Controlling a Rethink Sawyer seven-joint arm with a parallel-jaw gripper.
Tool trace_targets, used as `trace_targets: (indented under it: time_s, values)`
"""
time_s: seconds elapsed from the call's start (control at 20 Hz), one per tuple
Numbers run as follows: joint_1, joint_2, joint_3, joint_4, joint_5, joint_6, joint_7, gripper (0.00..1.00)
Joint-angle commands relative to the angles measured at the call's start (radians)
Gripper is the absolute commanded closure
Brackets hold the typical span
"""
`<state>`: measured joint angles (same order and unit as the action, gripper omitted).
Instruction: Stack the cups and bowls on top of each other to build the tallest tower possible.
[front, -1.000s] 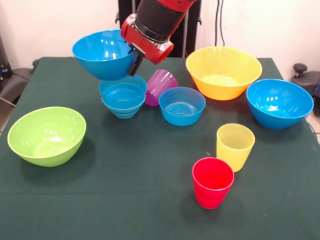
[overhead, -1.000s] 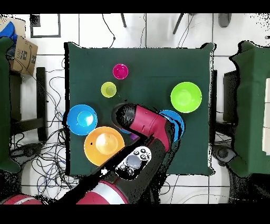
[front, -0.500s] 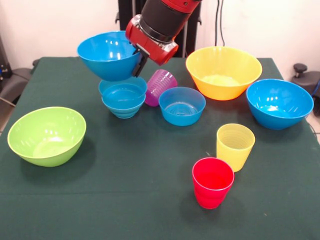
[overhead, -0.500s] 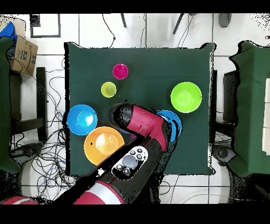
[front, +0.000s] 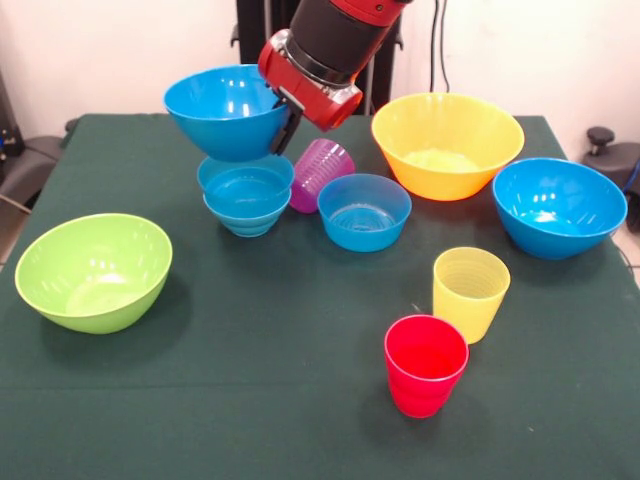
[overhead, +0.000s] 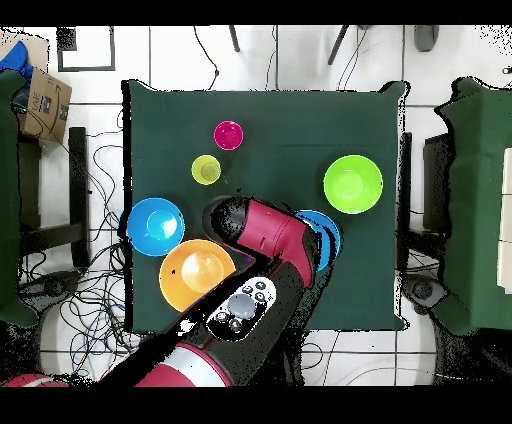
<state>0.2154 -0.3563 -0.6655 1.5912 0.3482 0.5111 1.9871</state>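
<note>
Clamped on a large blue bowl's (front: 228, 108) rim, our claw (front: 283, 118) shows no readable writing; small blue bowls (front: 247, 196) sit below, half hidden.

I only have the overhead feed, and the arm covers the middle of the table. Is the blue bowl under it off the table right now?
Observer: Yes. The gripper holds the large blue bowl by its rim, raised over the nested small blue bowls.
Operator: Anything else hidden there?
Observer: A purple cup lies on its side right beside that stack.
Operator: Is that all?
Observer: No, a single small blue bowl stands upright on the cup's other side.
</note>
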Motion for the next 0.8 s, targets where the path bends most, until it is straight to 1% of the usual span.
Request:
trace_targets:
  time_s: [0.05, 0.35, 0.5, 0.6, 0.8]
  values:
    - [-0.002, 0.025, 0.149, 0.052, 0.001, -0.077, 0.174, 1.00]
    - [-0.021, 0.026, 0.162, 0.060, -0.017, -0.128, 0.160, 1.00]
    - [-0.024, 0.030, 0.163, 0.065, -0.029, -0.189, 0.158, 1.00]
    - [-0.023, 0.026, 0.160, 0.064, -0.023, -0.163, 0.158, 1.00]
    - [-0.046, 0.012, 0.184, 0.080, -0.021, -0.172, 0.142, 1.00]
